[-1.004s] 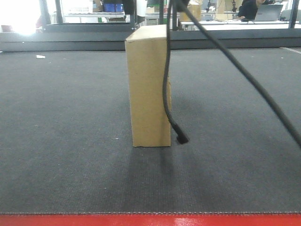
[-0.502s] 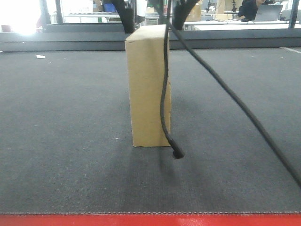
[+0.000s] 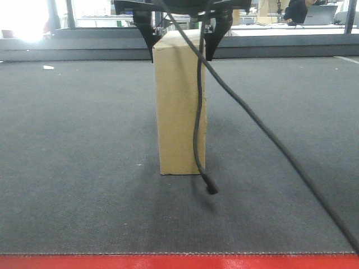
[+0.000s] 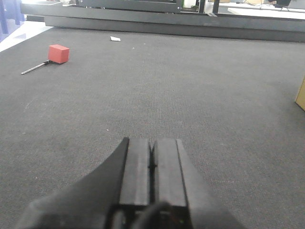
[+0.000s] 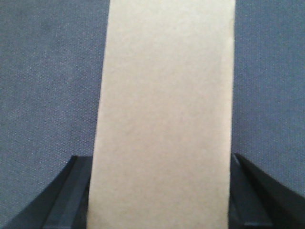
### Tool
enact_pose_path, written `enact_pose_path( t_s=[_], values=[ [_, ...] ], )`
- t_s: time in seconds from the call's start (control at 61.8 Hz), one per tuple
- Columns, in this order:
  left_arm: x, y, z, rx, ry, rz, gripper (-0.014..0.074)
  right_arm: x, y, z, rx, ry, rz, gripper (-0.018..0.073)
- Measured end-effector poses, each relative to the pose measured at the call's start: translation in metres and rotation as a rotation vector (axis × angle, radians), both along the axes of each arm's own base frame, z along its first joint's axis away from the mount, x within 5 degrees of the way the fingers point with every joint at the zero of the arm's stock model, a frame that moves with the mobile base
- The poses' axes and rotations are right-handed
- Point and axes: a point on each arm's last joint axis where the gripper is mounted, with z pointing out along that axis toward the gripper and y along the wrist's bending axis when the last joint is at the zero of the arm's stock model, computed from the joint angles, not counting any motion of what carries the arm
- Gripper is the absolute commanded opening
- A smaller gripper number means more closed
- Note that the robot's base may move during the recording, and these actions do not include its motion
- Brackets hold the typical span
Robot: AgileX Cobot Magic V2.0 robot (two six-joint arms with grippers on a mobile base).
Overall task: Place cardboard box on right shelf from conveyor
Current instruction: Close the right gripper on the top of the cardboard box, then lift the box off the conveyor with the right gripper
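Observation:
The plain tan cardboard box (image 3: pixel 179 101) stands upright on its narrow end in the middle of the dark-grey conveyor (image 3: pixel 84 140). My right gripper (image 3: pixel 179 56) is down over its top, open, with one black finger close against each side face. From the right wrist the box (image 5: pixel 162 114) fills the space between the fingers (image 5: pixel 78 191). My left gripper (image 4: pixel 152 143) is shut on nothing, low over the belt, and the box's edge (image 4: pixel 301 95) shows at its far right. The right shelf is out of view.
A black cable (image 3: pixel 196 123) hangs loose across the box's front, and its end dangles just above the belt. The red edge strip (image 3: pixel 179 262) runs along the near side. A small red block (image 4: pixel 58 53) with a thin rod and a white scrap (image 3: pixel 49 67) lie far left.
The right gripper has come down from above until its fingers straddle the box top. The box has shifted slightly to the right. The cable has swung with the arm.

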Motion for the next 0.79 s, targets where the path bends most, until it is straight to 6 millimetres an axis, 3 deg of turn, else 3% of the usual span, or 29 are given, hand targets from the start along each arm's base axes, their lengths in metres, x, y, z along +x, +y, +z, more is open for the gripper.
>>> enact_pose_path(
  t_s=[0.178,0.324,0.486,0.599,0.793],
  values=[
    [0.000,0.000,0.000,0.000,0.000,0.000,-0.0116,0.005,-0.011,0.007,0.018,0.000,0.041,0.0195],
    [0.000,0.000,0.000,0.000,0.000,0.000,-0.0116,0.008,-0.035,0.031,0.017,-0.039,0.096,0.0195],
    [0.000,0.000,0.000,0.000,0.000,0.000,-0.0116,0.002,-0.075,0.054,-0.017,-0.073,0.159,0.0195],
    [0.000,0.000,0.000,0.000,0.000,0.000,-0.0116,-0.006,-0.107,0.053,-0.042,-0.069,0.162,0.0195],
    [0.000,0.000,0.000,0.000,0.000,0.000,-0.0116,-0.046,-0.175,0.053,-0.060,-0.113,0.102,0.0195]
  ],
)
